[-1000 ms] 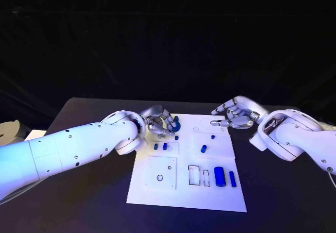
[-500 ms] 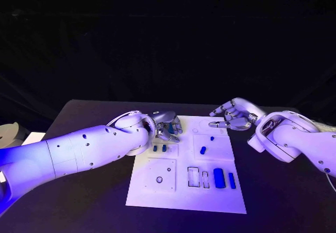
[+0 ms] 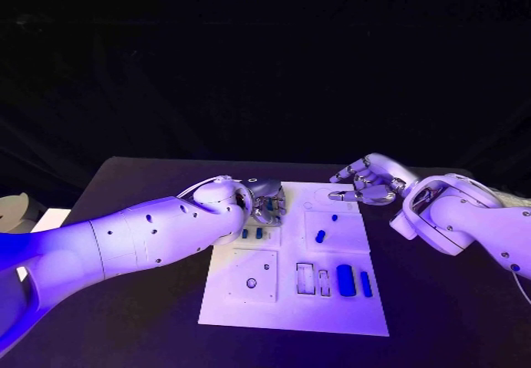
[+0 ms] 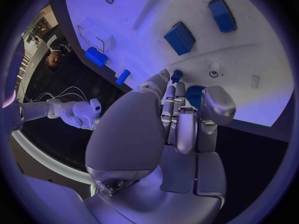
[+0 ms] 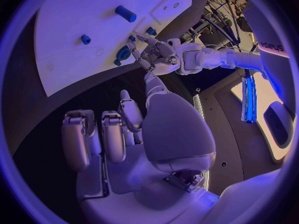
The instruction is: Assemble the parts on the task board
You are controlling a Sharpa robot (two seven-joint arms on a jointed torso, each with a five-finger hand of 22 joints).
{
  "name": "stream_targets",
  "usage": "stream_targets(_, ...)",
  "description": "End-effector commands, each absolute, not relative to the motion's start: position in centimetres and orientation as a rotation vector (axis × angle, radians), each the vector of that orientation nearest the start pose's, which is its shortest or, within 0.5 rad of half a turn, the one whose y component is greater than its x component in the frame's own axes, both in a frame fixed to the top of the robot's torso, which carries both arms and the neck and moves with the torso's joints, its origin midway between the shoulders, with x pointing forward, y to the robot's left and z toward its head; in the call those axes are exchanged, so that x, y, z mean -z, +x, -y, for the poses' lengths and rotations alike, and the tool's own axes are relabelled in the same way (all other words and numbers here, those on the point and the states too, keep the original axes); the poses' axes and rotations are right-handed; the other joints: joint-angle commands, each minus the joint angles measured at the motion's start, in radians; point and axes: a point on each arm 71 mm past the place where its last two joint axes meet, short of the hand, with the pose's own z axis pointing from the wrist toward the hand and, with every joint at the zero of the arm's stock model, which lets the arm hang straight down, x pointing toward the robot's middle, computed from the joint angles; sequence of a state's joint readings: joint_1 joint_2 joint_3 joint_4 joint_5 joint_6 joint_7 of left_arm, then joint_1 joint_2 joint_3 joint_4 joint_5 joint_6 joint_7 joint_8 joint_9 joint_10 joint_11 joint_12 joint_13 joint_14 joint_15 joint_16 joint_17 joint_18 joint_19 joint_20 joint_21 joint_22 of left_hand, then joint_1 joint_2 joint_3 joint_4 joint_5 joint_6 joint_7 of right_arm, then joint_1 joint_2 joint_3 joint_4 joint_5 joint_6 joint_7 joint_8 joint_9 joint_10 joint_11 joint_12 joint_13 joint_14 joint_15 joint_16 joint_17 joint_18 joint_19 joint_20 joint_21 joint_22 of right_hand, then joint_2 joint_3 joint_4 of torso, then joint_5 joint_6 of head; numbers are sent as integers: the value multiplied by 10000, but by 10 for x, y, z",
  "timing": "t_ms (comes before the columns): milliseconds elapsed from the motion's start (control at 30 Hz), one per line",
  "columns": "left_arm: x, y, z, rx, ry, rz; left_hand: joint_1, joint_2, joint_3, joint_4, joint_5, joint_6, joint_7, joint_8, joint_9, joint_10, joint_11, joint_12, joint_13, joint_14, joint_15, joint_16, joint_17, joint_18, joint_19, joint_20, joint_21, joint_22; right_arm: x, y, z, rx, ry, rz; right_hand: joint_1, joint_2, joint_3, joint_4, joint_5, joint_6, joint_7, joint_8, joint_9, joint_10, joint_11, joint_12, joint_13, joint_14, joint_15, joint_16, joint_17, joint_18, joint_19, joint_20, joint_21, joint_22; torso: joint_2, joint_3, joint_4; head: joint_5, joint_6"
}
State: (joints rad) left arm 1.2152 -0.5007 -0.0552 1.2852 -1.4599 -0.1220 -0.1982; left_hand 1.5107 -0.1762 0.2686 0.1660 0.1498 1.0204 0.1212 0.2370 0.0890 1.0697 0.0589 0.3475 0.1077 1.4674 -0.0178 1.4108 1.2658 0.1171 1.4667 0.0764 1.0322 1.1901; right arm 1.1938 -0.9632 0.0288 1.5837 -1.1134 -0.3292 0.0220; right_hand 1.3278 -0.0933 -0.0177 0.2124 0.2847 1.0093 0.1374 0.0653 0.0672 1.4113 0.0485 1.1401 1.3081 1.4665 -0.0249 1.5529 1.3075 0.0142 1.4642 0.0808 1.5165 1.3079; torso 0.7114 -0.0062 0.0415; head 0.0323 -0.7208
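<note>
The left robot hand curls over the board's far corner, seemingly pinching a small blue part; the right robot hand hovers empty, fingers apart, beside it. Several parts lie loose nearer the robot, so much assembly looks left.

White task board on black table, marked with thin dark outlines of rectangular recesses. Blue parts: long bar and thinner bar near one corner, short peg mid-board, two small pegs side by side beside left hand. White arms, glossy, dotted with small dark fastener holes. Silver left hand and silver right hand, metallic with darker seams. In left wrist view, blue block and second blue block on white board surface; small blue piece at fingertips.
</note>
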Motion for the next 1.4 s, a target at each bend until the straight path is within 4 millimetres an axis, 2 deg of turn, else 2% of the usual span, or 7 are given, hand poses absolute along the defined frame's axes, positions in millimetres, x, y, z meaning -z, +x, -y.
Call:
stream_targets(33,208,516,-89,5894,2893,-18624,44,73,128,-14,24,107,-18,-72,-21,102,2,-103,-54,459,-87,-58,-14,-169,397,-86,47,23,155,480,239,-8739,1444,-16360,13,87,-28,-35,68,40,-21,19,7,-40,-1,-51,135,956,13,-36,2289,113,506,14,-44,1566,-7,5,6,-12,-18)
stream_targets(300,210,516,-88,5810,2910,-18743,-16,-7,373,-52,4,180,-8,-192,-74,143,25,-299,-200,466,-72,-50,-60,-159,383,-85,-7,8,155,480,239,-8746,1437,-16366,13,87,-28,-35,68,40,-21,19,7,-40,-1,-51,135,956,13,-36,2289,113,506,14,-44,1566,-10,-2,18,-18,-31)
stream_targets(733,213,516,-84,5719,2990,-18898,149,110,1241,-396,-33,524,-21,-301,-108,560,-25,-502,-364,481,-116,24,-58,-157,374,-111,48,92,155,480,239,-8763,1421,-16383,37,106,-30,-43,78,39,-20,19,7,-34,-1,-28,145,960,13,-27,2304,111,512,13,-38,1576,-13,3,10,-45,-47)
stream_targets(1000,215,516,-83,5694,3022,-18859,154,122,1945,-769,-41,730,9,-426,-130,904,-32,-705,-392,489,-138,92,-23,-170,369,-136,132,186,155,479,239,-8765,1420,-16380,35,108,-33,-41,79,40,-19,20,7,-33,-1,-25,146,960,13,-26,2305,112,508,13,-42,1569,-15,5,9,-57,-50)
stream_targets(1100,214,516,-82,5731,2975,-18761,-78,17,2532,-1049,-51,845,44,-596,-151,1109,16,-1030,-398,482,-105,129,-36,-188,353,-101,163,242,155,479,239,-8765,1420,-16380,35,108,-33,-41,79,40,-19,20,7,-33,-1,-25,146,960,13,-26,2305,112,508,13,-42,1569,-19,2,2,-50,-49)
stream_targets(1400,208,516,-85,6281,2607,-18044,-374,-115,3167,-1486,-6,993,124,-803,-157,1413,36,-1494,-385,480,-68,194,-22,-183,343,-98,218,323,155,479,239,-8778,1417,-16358,35,108,-33,-41,79,40,-19,20,7,-33,-1,-25,146,960,13,-26,2305,112,508,13,-42,1569,-19,-2,11,-89,-1)
